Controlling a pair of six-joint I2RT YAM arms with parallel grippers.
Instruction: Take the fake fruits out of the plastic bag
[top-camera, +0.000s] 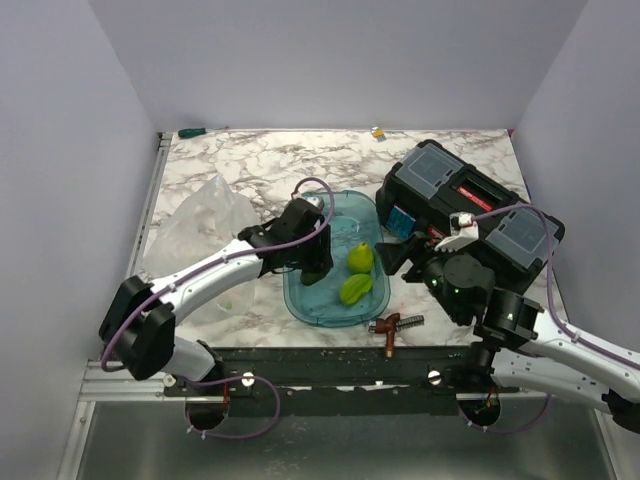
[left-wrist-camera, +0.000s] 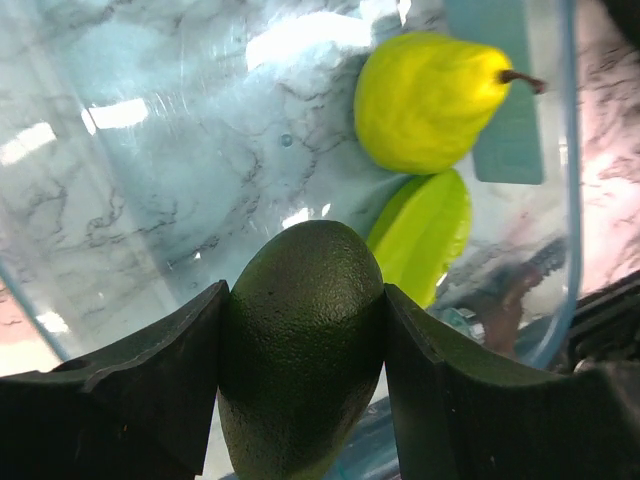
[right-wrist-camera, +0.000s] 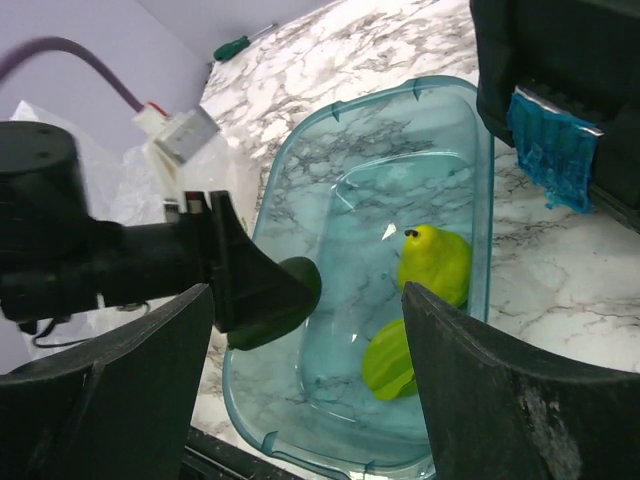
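The left fingers (top-camera: 318, 264) pinch a dark green fruit (left-wrist-camera: 300, 350) from both sides. They hold it over the 9 o'clock side of the teal tray (top-camera: 300, 305). A yellow pear (top-camera: 360, 257) and a light green fruit (top-camera: 355, 289) lie in the tray, touching. The right fingers (top-camera: 393, 255) are spread wide with nothing in them, at the tray's 3 o'clock. The plastic bag (top-camera: 200, 225) lies crumpled on the table (top-camera: 260, 160) at the tray's 9 o'clock. A black box (top-camera: 450, 190) sits at 2 o'clock, close behind the right arm. A copper metal piece (top-camera: 392, 327) lies at 5 o'clock.
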